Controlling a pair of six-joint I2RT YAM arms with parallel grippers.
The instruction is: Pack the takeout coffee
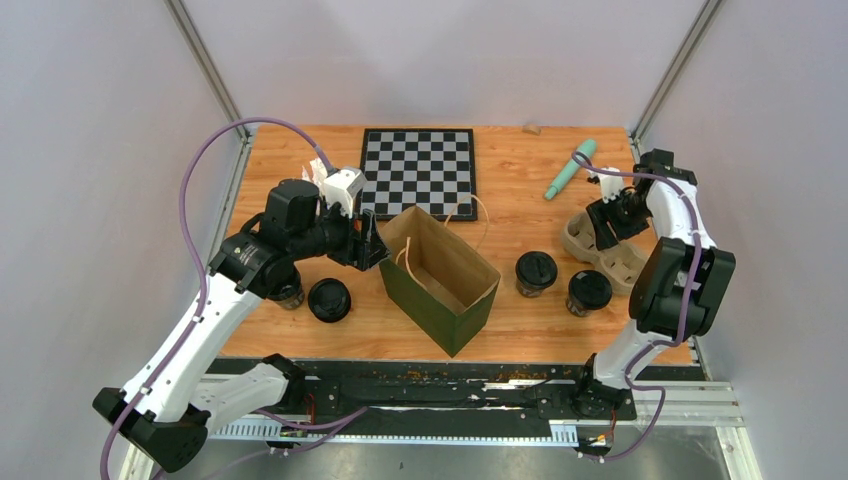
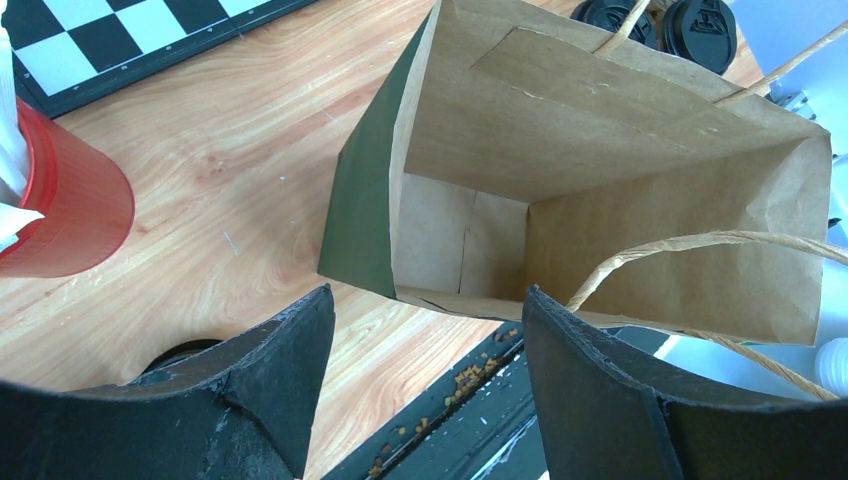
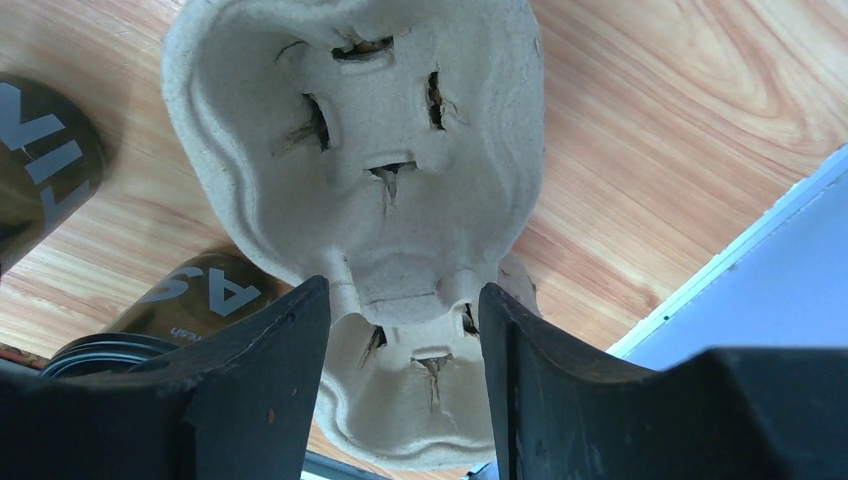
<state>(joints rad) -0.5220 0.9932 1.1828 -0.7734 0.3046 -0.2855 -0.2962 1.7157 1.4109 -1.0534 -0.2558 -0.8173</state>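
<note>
A paper bag (image 1: 441,276), green outside and brown inside, stands open mid-table; its inside (image 2: 560,160) holds nothing. Black-lidded takeout coffee cups stand on the table: one (image 1: 329,299) left of the bag, another (image 1: 288,294) half under my left arm, and two (image 1: 536,272) (image 1: 588,292) to the right. My left gripper (image 1: 370,243) (image 2: 428,292) hangs open by the bag's left rim, empty. My right gripper (image 1: 607,228) (image 3: 402,288) hangs over the narrow waist of a pulp cup carrier (image 3: 370,150) (image 1: 628,262), fingers part open. Its cells are empty.
A chessboard (image 1: 418,172) lies at the back. A red cup of white tissues (image 2: 60,205) stands behind my left wrist. A teal pen-like tool (image 1: 570,168) lies at the back right. Orange crumbs (image 2: 465,378) sit along the black front rail. The carrier is close to the table's right edge.
</note>
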